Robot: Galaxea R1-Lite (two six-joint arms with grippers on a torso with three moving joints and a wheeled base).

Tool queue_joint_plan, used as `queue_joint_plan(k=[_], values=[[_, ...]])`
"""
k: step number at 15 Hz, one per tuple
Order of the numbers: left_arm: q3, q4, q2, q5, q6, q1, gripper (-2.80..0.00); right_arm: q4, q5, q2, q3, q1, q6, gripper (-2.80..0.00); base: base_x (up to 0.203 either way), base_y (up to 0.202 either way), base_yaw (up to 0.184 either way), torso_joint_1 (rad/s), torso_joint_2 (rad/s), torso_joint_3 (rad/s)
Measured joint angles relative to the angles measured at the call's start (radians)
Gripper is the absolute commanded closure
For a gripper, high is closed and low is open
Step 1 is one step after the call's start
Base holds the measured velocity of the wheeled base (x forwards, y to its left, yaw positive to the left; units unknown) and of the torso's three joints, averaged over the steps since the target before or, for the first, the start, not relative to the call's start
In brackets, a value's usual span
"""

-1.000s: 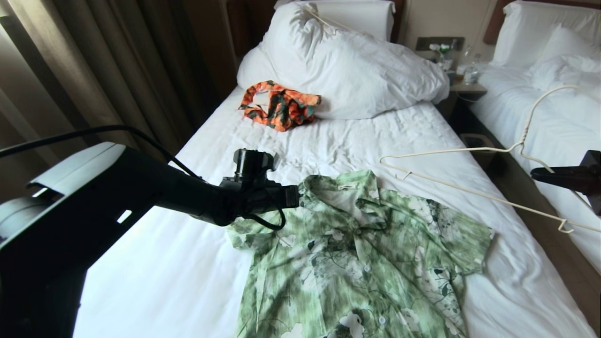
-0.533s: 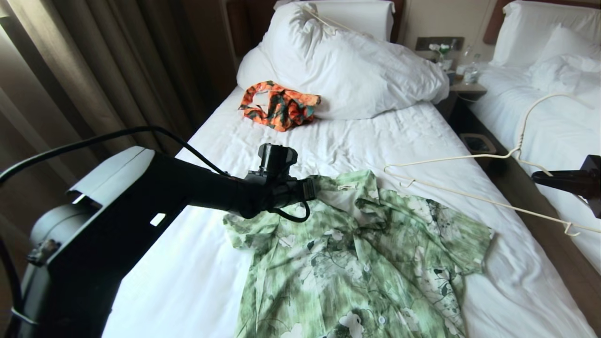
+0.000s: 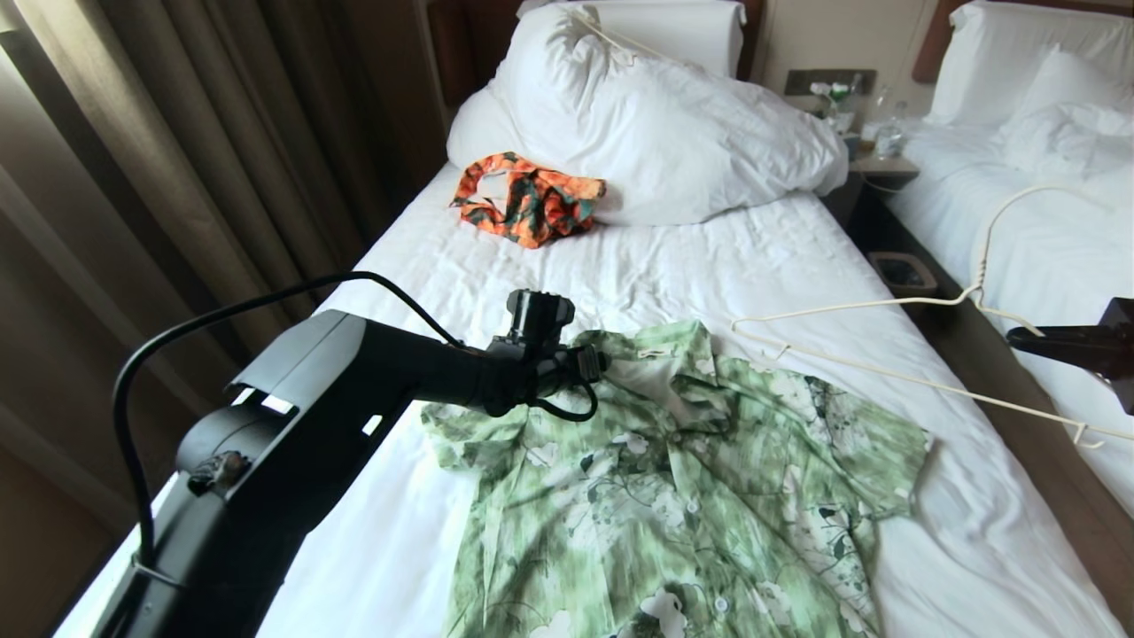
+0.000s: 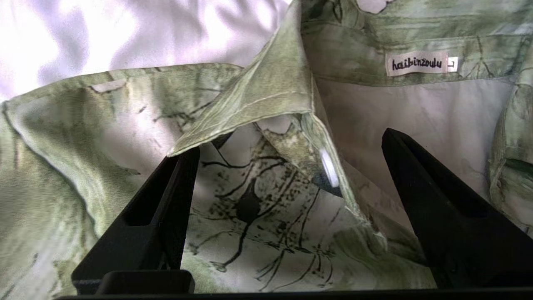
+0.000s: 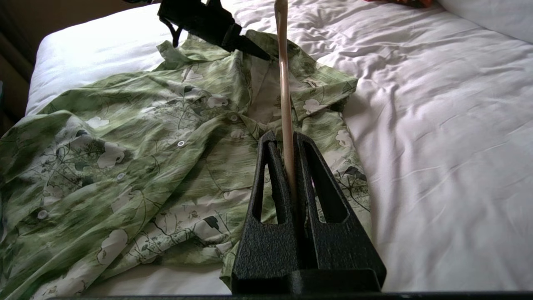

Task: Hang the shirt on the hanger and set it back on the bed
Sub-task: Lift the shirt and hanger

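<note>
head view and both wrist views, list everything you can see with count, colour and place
short-sleeved button-up shirt: one, green with white flowers, flat on the near bed.
thin wire hangers: two, cream, one held above the bed's right edge, one on the duvet.
single bed: one, white sheet, centre.
crumpled garment: one, orange and dark green, by the duvet.
duvet: one, white, bunched at the head.
second bed: one, white, far right.
curtains: brown, left.
left gripper: black fingers open over the shirt collar.
right gripper: black, shut on the hanger.
</note>
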Motion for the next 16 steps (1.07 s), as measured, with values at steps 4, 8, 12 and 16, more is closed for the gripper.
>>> queue_joint_plan(k=[4, 8, 12, 16], values=[[-0.050, -0.003, 0.044, 0.038, -0.003, 0.006, 0.00, 0.000, 0.000, 0.012, -0.001, -0.002, 0.000, 0.00, 0.000, 0.000, 0.000, 0.000, 0.00, 0.000], [-0.053, -0.005, 0.051, 0.043, -0.007, 0.006, 0.00, -0.001, 0.000, 0.026, -0.001, 0.004, -0.001, 0.00, 0.000, 0.000, 0.000, 0.000, 0.00, 0.000], [-0.052, -0.004, 0.036, 0.044, -0.025, 0.008, 0.00, -0.001, 0.000, 0.034, 0.000, 0.010, -0.003, 0.00, 0.000, 0.000, 0.000, 0.000, 0.00, 0.000], [0.002, -0.004, -0.062, 0.057, -0.090, -0.010, 0.00, -0.001, 0.000, 0.046, 0.009, 0.054, -0.007, 0.00, 0.000, 0.000, 0.000, 0.000, 0.00, 0.000]])
